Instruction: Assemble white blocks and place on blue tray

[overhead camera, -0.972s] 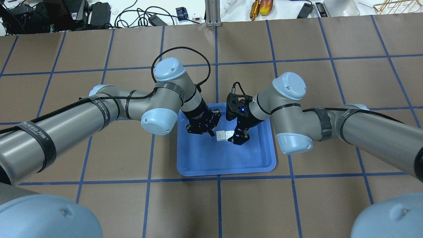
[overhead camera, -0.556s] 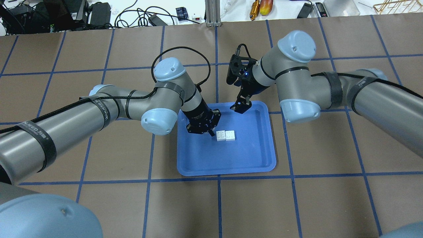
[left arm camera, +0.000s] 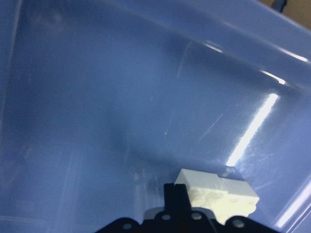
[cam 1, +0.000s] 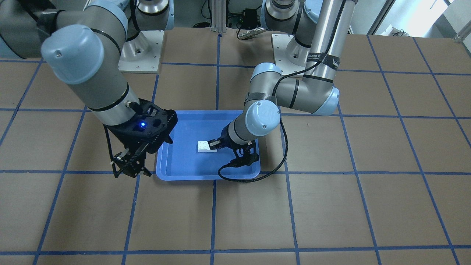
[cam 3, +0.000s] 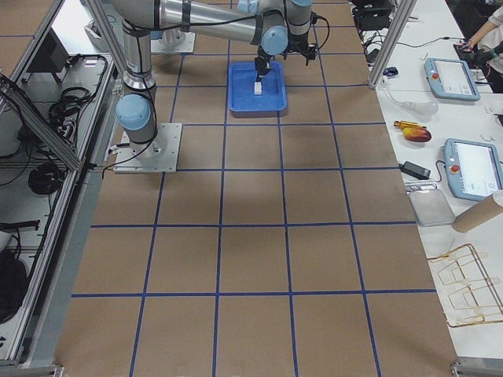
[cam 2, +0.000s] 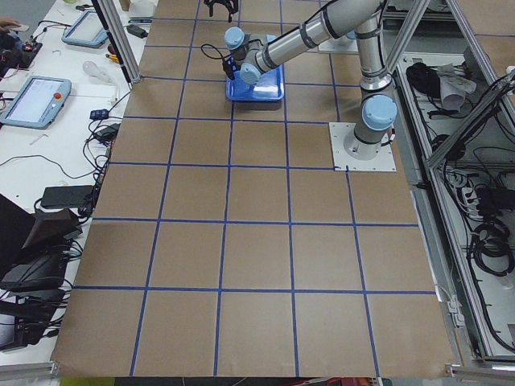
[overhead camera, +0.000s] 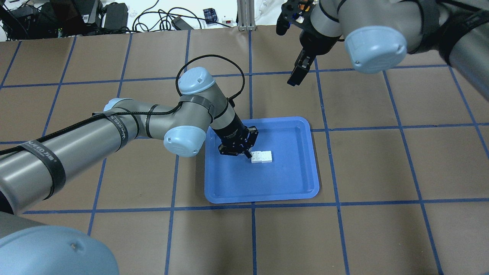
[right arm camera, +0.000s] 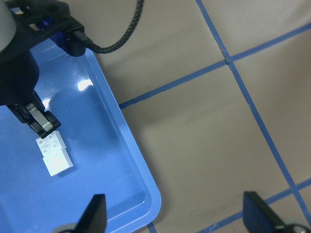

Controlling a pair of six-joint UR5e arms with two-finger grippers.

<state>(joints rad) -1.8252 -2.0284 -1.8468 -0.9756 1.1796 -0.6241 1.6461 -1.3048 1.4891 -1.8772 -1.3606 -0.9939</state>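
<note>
The white blocks [overhead camera: 262, 156] lie joined as one short bar on the floor of the blue tray [overhead camera: 267, 187]. They also show in the front view [cam 1: 203, 146] and both wrist views [left arm camera: 218, 191] [right arm camera: 53, 153]. My left gripper [overhead camera: 247, 154] is shut, low in the tray, with its tip against the bar's left end [cam 1: 214, 144] [left arm camera: 175, 194]. My right gripper [overhead camera: 297, 74] is open and empty. It is raised high past the tray's far edge [cam 1: 127, 167], with its fingers wide apart over bare table [right arm camera: 174, 198].
The table is brown with a blue tape grid. The left wrist's black cable [cam 1: 250, 177] loops over the tray's rim on the operators' side. Cables, adapters and an orange tool [overhead camera: 295, 10] lie beyond the table's far edge. Tablets [cam 3: 471, 169] sit on a side bench.
My right gripper has let go of the blocks and lifted up and away past the tray's far edge. My left gripper has edged right, and the two blocks now sit tight together.
</note>
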